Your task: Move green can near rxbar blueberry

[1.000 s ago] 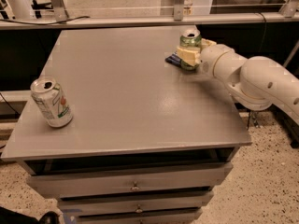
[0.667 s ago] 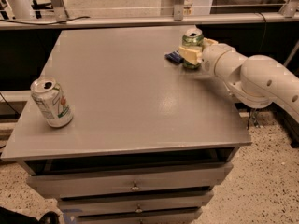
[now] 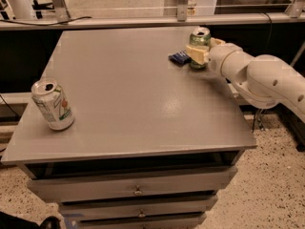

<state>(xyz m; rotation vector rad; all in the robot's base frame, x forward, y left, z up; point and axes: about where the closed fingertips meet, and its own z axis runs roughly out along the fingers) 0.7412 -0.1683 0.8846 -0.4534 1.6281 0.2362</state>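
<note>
Gripper (image 3: 198,56) fingers open around the green can (image 3: 200,36) low on its body, upright at the far right of the table (image 3: 143,104), just beside the blueberry bar (image 3: 179,57), probably so it stands steady on release.

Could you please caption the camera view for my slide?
The gripper at the far right of the table opens around the upright green can beside the rxbar blueberry; a white can stands front-left.

Likely lab: claw (image 3: 200,55) at drawered workbench (image 3: 133,94)
</note>
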